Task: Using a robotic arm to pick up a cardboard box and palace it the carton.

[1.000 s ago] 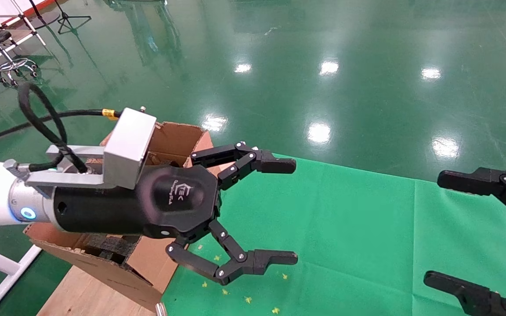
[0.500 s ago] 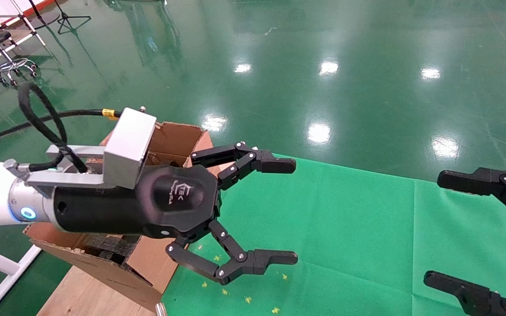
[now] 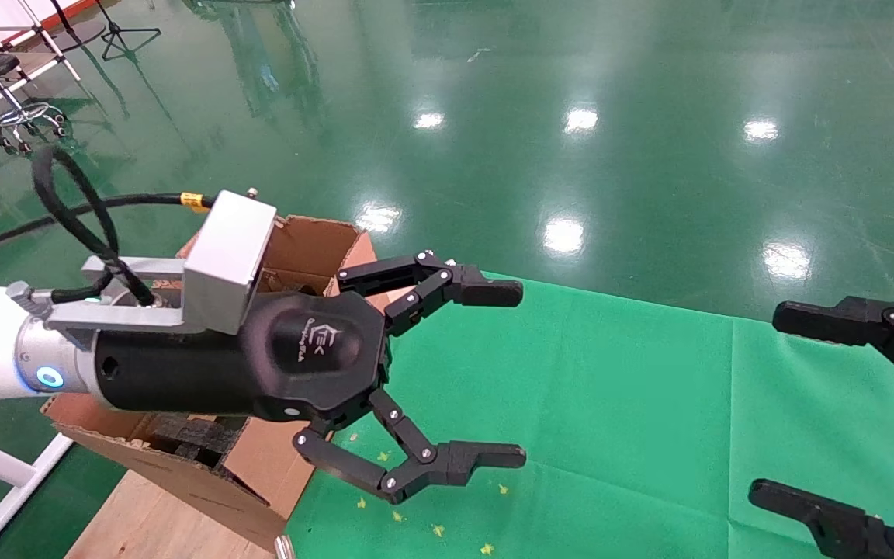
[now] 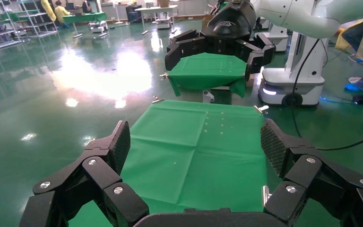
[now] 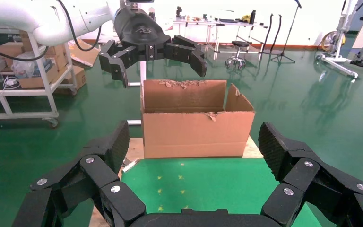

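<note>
Head view shows the left gripper point(image 3: 521, 373) spread wide beside the carton point(image 3: 315, 248); the right gripper point(image 3: 777, 404) also gapes.

Torn-flapped brown carton point(image 5: 196, 124), upright, open-topped

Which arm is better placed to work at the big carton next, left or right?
Left, probably. The left claw hangs open right beside the carton, while the right claw, also open, sits at the green cloth's far side.
</note>
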{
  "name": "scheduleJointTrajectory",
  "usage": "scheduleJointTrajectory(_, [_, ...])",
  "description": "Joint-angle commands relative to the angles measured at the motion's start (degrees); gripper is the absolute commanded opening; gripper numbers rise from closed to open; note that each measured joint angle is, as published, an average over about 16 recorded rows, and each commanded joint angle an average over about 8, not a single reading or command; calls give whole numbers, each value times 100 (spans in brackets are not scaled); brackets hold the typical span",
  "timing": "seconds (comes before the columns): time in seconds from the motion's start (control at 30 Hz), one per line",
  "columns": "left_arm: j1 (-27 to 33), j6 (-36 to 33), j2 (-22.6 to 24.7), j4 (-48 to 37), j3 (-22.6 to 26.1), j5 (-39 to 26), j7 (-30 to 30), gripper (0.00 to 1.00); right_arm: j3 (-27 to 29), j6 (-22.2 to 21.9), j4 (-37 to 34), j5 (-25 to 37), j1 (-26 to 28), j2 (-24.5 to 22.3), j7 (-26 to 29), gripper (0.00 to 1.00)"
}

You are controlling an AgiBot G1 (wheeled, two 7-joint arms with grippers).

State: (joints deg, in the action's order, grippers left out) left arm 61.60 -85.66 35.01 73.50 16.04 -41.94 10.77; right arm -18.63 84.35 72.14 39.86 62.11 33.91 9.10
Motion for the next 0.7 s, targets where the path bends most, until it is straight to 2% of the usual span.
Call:
scheduleJointTrajectory(0.03, [0, 0, 0, 0, 0, 0, 0, 100, 0, 0, 0, 0, 0, 0, 0, 100])
scheduleJointTrajectory(0.7, [0, 0, 0, 0, 0, 0, 0, 100, 0, 0, 0, 0, 0, 0, 0, 100])
